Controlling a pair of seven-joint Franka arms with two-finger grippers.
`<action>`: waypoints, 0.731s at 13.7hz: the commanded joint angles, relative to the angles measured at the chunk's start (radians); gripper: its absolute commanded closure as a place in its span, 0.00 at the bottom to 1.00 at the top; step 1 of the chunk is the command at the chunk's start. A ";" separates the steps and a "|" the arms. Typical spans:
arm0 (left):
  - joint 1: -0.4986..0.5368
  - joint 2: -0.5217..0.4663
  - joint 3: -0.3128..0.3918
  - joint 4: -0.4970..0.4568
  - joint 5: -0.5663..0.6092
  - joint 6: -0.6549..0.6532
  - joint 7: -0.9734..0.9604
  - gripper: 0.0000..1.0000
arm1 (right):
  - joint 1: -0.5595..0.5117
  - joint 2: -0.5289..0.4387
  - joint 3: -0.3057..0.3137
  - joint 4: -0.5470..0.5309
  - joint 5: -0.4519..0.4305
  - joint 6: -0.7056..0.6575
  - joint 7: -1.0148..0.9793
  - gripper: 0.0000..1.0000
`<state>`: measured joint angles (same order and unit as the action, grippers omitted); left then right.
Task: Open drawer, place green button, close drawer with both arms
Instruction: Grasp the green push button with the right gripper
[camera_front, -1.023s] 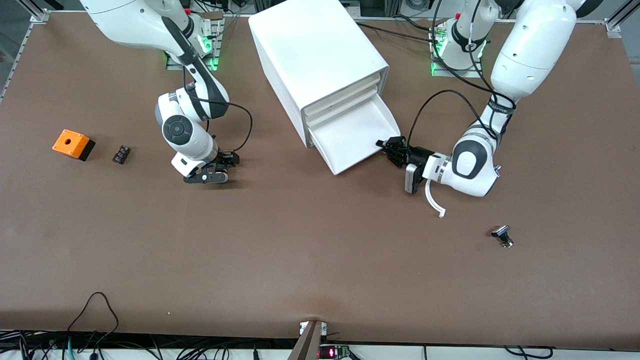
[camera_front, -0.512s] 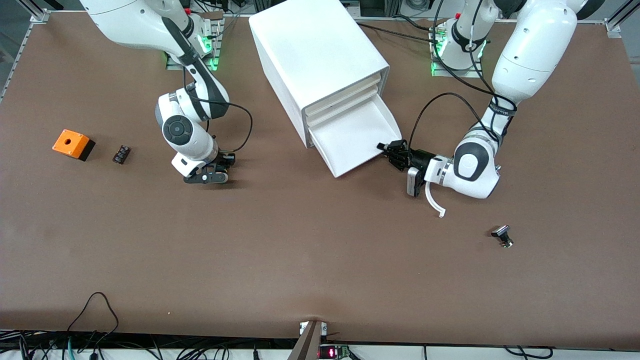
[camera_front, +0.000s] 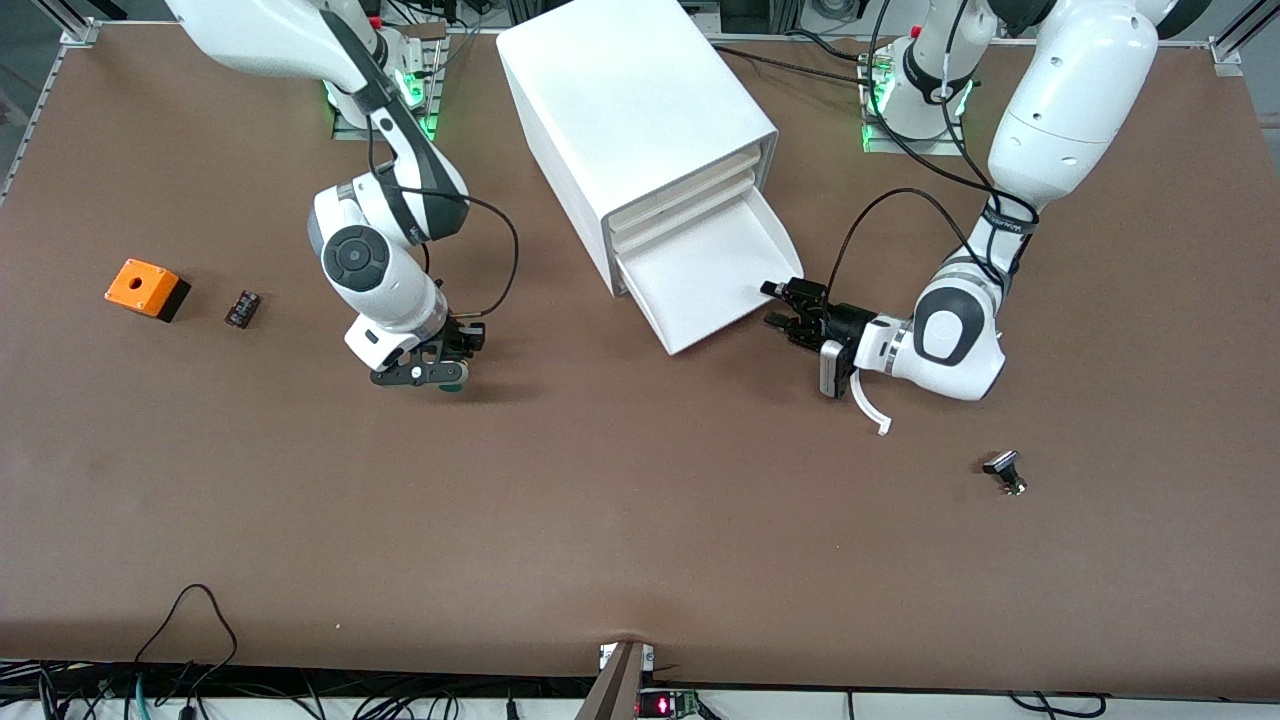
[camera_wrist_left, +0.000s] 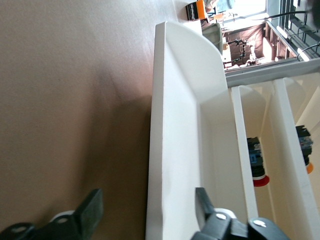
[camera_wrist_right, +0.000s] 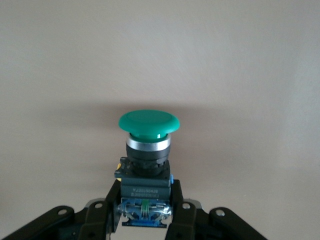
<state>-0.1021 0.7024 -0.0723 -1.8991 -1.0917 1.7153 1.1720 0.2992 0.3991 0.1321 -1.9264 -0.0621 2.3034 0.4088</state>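
The button (camera_wrist_right: 148, 165) is held in the right gripper (camera_front: 440, 368), whose jaws are clenched on its black-and-blue body. In the right wrist view the long axis of the button runs straight out from between the fingers (camera_wrist_right: 100, 212), green cap away from the gripper and the blue end seated between them. In the front view only a bit of green shows under the gripper, just above the table (camera_front: 640, 520), toward the right arm's end of the cabinet (camera_front: 630, 110) and well apart from it.

The drawer (camera_front: 700, 280), lowest of three, is pulled out of the cabinet, and its white tray shows nothing inside in the front view. The left gripper (camera_front: 783, 305) sits at the drawer's outer corner on the left arm's side, jaws released and spread; in the left wrist view one finger (camera_wrist_left: 90, 212) lies outside the drawer's front edge and the other over the tray side, neither pressing on it. That same view looks into the two drawers above through their gaps, where dark parts with red and orange caps (camera_wrist_left: 257, 167) can be made out.

An orange box (camera_front: 145, 288) and a small dark block (camera_front: 242, 307) lie near the right arm's end of the table. A black-capped part (camera_front: 1005, 472) lies near the left arm's end, nearer the front camera than the drawer.
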 joint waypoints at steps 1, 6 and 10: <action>0.004 -0.046 0.002 0.014 0.027 -0.040 -0.110 0.01 | 0.044 0.010 0.000 0.154 0.002 -0.113 0.077 1.00; 0.034 -0.109 0.002 0.121 0.232 -0.134 -0.314 0.01 | 0.170 0.128 0.000 0.441 0.004 -0.251 0.267 1.00; 0.058 -0.173 0.000 0.212 0.432 -0.157 -0.524 0.01 | 0.285 0.219 -0.003 0.582 -0.002 -0.251 0.448 1.00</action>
<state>-0.0462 0.5671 -0.0704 -1.7225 -0.7421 1.5856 0.7473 0.5356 0.5474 0.1385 -1.4605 -0.0608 2.0876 0.7762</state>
